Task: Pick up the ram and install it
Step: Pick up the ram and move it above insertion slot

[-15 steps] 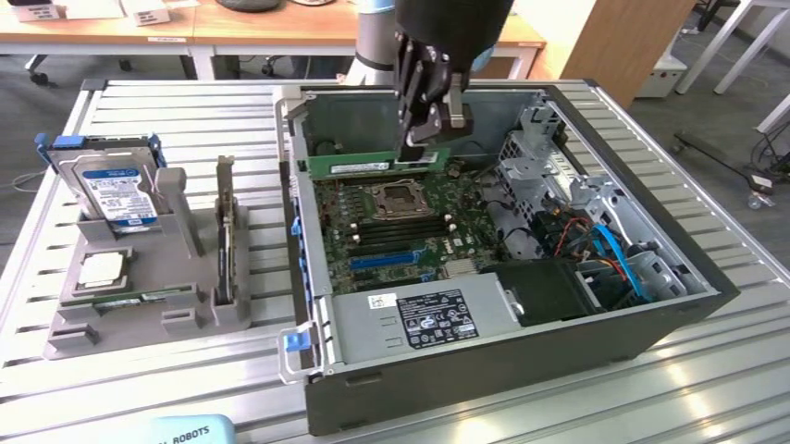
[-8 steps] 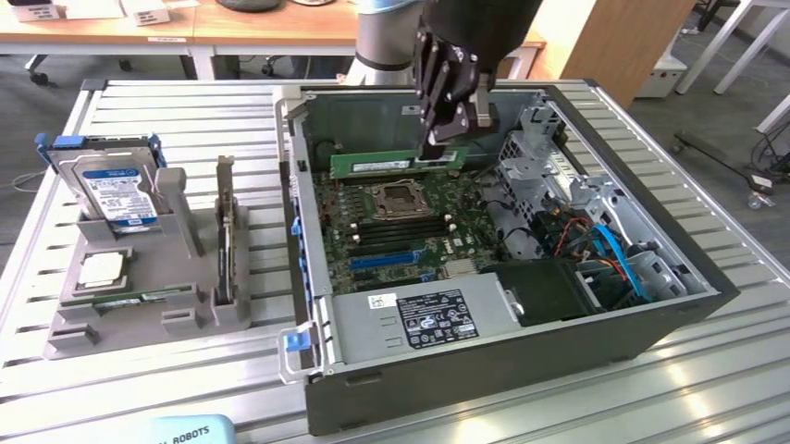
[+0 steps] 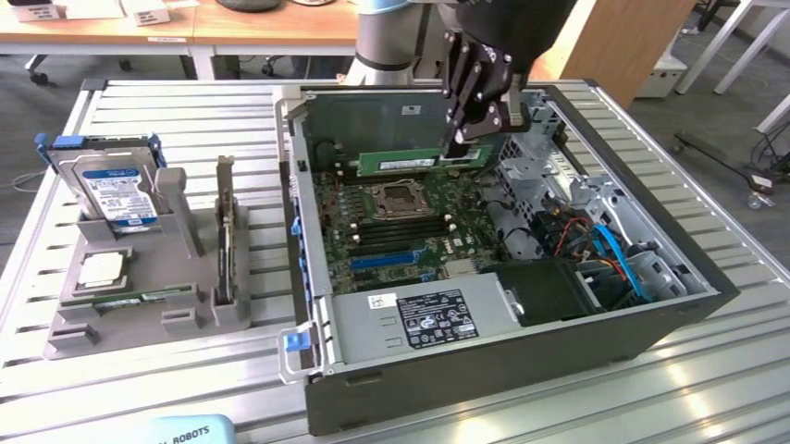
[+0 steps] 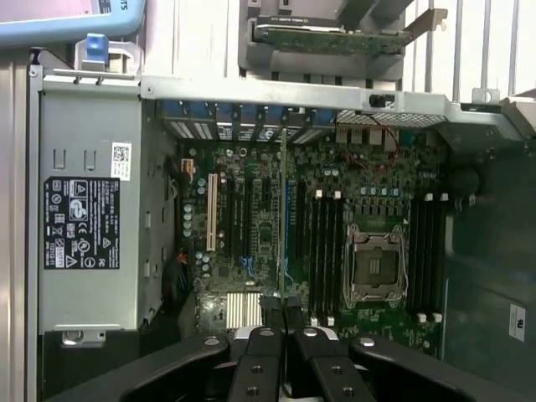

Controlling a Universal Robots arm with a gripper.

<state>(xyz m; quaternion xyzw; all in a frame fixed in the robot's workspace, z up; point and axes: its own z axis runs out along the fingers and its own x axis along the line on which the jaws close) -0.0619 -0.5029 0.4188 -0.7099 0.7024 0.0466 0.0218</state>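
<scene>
My gripper (image 3: 461,148) is shut on the ram (image 3: 398,163), a long green stick with dark chips. It hangs level over the open computer case (image 3: 370,370), above the motherboard's back part. In the wrist view the ram (image 4: 282,209) shows edge-on as a thin line running out from my gripper (image 4: 285,311), over the board beside the black memory slots (image 4: 322,251). The bare processor socket (image 3: 401,199) lies just below the stick, with the memory slots (image 3: 395,231) in front of it. A second, similar ram (image 3: 124,301) lies in the grey holder (image 3: 161,324) at the exterior view's left.
The grey holder also carries a blue-labelled hard drive (image 3: 117,190), a square silver processor chip (image 3: 102,268) and an upright card (image 3: 225,231). Inside the case are a power supply (image 3: 420,319), a black fan housing (image 3: 556,291) and blue cables (image 3: 617,259). The arm's base (image 3: 383,42) stands behind the case.
</scene>
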